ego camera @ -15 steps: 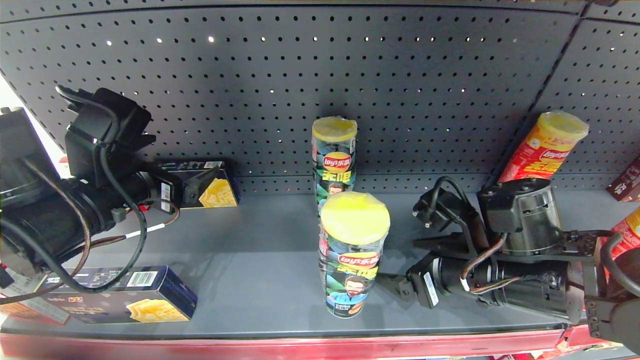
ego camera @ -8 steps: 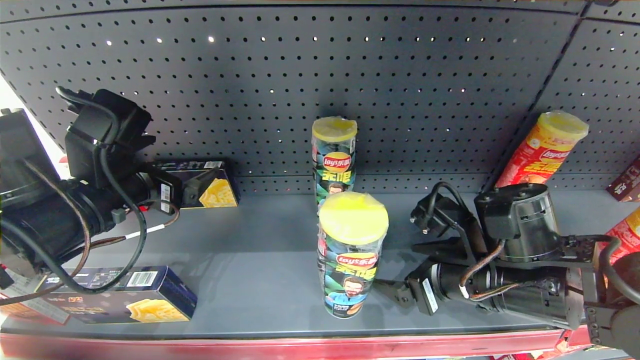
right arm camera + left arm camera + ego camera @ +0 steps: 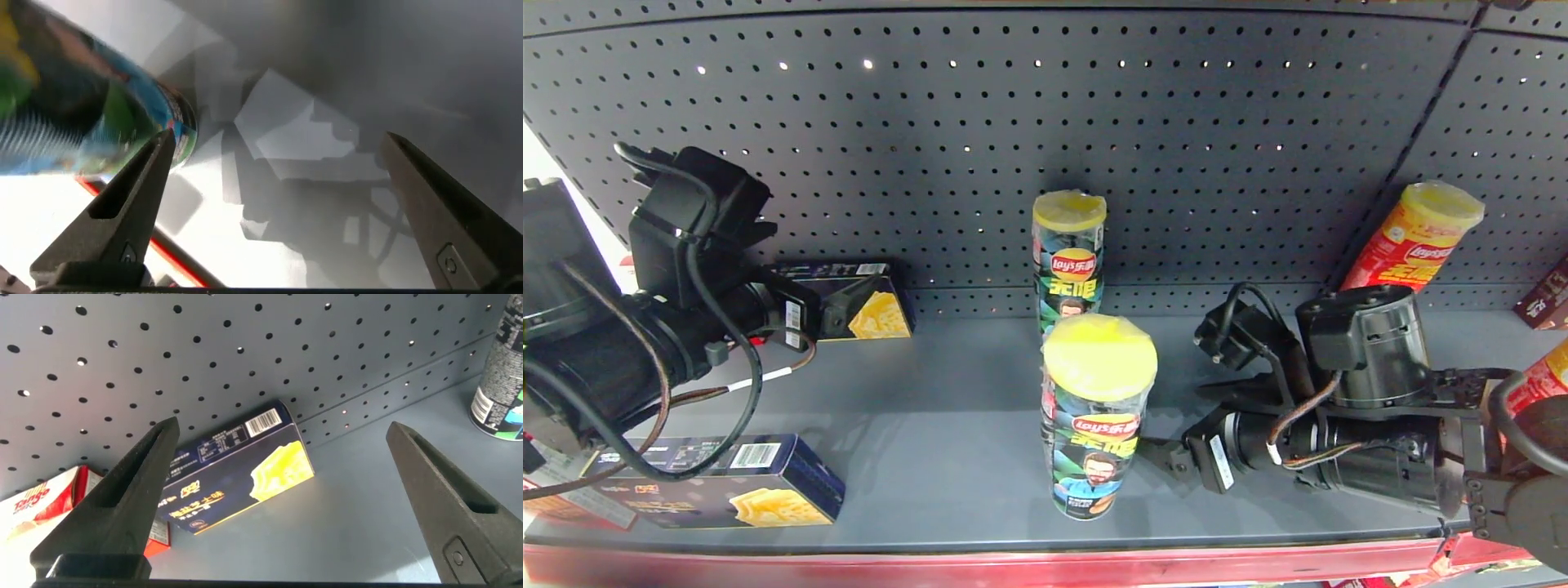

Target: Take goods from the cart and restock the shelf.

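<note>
The near chips can (image 3: 1098, 416) stands upright on the shelf (image 3: 931, 441), in front of a second can (image 3: 1068, 257). The right jaws are open just right of it; the left jaws are open near the far-left box (image 3: 858, 300)

Front can (image 3: 1098, 416) and back can (image 3: 1068, 257), both yellow-lidded with dark printed wraps, are stood upright in the middle of the shelf (image 3: 947, 408), one right behind the other. Front box (image 3: 727, 483) and back box (image 3: 859, 300), dark blue, are stood on their long edges at the left, well apart.
</note>
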Motion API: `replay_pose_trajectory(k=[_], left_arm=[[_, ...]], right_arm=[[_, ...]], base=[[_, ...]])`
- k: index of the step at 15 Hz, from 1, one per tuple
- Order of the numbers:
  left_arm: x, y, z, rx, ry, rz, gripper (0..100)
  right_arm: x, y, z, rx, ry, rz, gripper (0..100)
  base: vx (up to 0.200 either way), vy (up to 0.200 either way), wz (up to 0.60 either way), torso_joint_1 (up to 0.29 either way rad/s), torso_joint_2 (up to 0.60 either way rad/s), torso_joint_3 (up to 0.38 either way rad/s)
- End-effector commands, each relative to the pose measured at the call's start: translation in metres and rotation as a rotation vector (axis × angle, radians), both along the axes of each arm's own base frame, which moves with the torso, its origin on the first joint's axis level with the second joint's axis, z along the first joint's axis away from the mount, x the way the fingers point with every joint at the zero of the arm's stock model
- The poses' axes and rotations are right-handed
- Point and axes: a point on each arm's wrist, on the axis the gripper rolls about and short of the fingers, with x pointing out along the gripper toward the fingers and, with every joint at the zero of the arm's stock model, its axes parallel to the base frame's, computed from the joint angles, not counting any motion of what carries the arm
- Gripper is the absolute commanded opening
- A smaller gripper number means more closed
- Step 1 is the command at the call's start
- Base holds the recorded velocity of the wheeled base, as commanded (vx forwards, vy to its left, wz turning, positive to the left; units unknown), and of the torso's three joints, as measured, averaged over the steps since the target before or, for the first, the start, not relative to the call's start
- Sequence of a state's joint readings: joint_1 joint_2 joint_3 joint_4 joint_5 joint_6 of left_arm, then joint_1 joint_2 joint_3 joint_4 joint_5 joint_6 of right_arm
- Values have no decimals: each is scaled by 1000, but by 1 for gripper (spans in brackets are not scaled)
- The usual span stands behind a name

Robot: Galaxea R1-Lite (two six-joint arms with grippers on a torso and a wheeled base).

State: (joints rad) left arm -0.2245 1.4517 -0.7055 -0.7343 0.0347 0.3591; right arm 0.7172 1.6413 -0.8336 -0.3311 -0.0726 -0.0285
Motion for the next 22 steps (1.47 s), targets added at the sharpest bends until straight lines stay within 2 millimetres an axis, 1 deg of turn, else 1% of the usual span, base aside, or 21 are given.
replay_pose_trajectory(k=[1,8,12,14,22], left_arm=[[0,0,0,0,-1,1,100],[0,0,0,0,-1,1,100],[0,0,0,0,-1,1,100],[0,0,0,1,-3,1,100],[0,0,1,-3,-12,1,100]], right_arm=[[1,2,-1,-4,4,4,100],[-6,8,-4,-11,11,34,100],[-13,1,-10,-26,27,32,100],[-16,-1,-9,-24,26,35,100],[-13,8,-10,-24,26,50,100]], base=[[0,0,0,0,0,0],[0,0,0,0,0,0],[0,0,0,0,0,0],[0,0,0,0,0,0],[0,0,0,0,0,0]])
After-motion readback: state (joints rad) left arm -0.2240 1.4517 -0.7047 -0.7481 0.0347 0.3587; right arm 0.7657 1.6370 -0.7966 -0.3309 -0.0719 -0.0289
